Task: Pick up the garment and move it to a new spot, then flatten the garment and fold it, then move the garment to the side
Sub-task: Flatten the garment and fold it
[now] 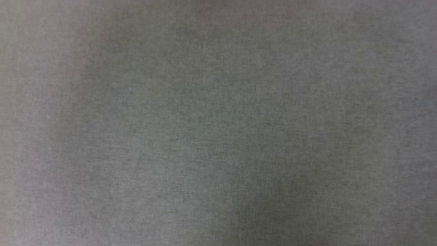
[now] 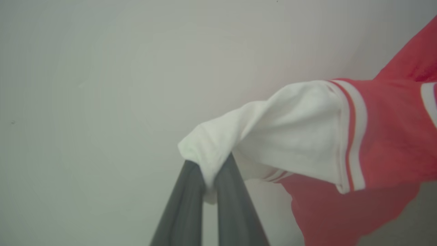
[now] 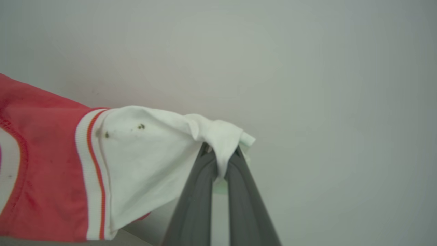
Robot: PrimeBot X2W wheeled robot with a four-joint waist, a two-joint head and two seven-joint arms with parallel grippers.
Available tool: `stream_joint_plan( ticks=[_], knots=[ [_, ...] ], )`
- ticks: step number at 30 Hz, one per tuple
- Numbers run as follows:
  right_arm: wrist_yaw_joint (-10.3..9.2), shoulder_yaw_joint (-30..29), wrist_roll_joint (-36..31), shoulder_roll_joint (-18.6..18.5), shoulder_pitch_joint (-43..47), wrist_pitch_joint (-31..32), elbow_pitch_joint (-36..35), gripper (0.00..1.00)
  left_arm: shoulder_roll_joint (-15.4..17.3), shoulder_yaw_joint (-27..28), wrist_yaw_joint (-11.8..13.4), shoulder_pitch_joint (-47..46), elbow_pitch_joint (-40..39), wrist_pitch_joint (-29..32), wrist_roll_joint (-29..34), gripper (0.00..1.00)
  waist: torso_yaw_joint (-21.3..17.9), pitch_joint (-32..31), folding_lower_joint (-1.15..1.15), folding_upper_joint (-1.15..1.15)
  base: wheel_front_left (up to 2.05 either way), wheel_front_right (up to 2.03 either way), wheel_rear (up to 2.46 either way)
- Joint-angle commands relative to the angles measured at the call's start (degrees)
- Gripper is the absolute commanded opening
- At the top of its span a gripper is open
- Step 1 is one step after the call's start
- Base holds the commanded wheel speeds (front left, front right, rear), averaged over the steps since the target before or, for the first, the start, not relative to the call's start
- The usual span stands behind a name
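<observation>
Two grippers hold the garment [image 2: 327, 205] by its opposite sleeves, so its long axis runs sleeve to sleeve between them. The left gripper [image 2: 210, 164] is clamped on the cuff end of one white sleeve [image 2: 290, 136]: the cloth is bunched between its two dark fingers [image 2: 184, 205], and a small tab of white hangs in the gap below the pinch. From there the sleeve widens towards the right of the left wrist view, crosses the red-and-white stripe trim [image 2: 356, 136] and becomes the red body [image 2: 392, 143], which runs off the right edge and sags below the sleeve. The right gripper [image 3: 222, 153] is clenched likewise on the second sleeve [image 3: 146, 164], its cuff crumpled over the fingertips. In the right wrist view the shirt points the other way, out to the left edge, where a curve of the red neckline [image 3: 22, 157] shows. A few small dark specks [image 3: 140, 126] mark this sleeve near its seam. Whether the body hangs free or rests on something I cannot tell. Behind the shirt in both wrist views spreads a plain pale surface [image 2: 102, 85], wide open above the sleeves and on each gripper's outer side; a darker grey strip [image 3: 135, 241] edges the bottom under the red cloth. The head view looks onto a blurred grey woven surface [image 1: 218, 123]
</observation>
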Motion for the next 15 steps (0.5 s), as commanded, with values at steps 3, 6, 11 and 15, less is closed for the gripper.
stream_joint_plan(
  ticks=[3, 6, 11, 15],
  knots=[
    [-0.04, 1.1, -0.4, 0.6, -1.8, -1.7, 2.7, 0.0, -0.7, -0.7, 0.0, -1.2, 2.5, -1.6, -0.1, 0.0, 0.6, 2.4, -0.01, 0.0, 0.0, 0.0, 0.0],
    [-0.04, 2.6, -0.2, 1.0, -1.8, -3.0, 4.8, 0.0, -1.0, -1.6, -0.1, -0.6, 4.7, -3.2, -0.7, 0.0, 0.8, 3.4, -0.01, 0.0, 0.0, 0.0, 0.0],
    [-0.05, 5.7, 1.4, 0.9, 1.1, -5.9, 6.9, 0.0, -1.1, -4.7, -0.1, 2.4, 5.8, -5.7, -2.2, 0.0, 0.5, 3.8, -0.01, 0.0, 0.0, 0.0, 0.0],
    [-0.05, 8.8, 3.5, 0.6, 5.3, -8.6, 7.0, 0.0, 0.2, -7.5, -0.1, 6.6, 5.1, -7.9, -3.6, 0.0, 0.0, 2.6, -0.01, 0.0, 0.0, 0.0, 0.0]
  ],
)
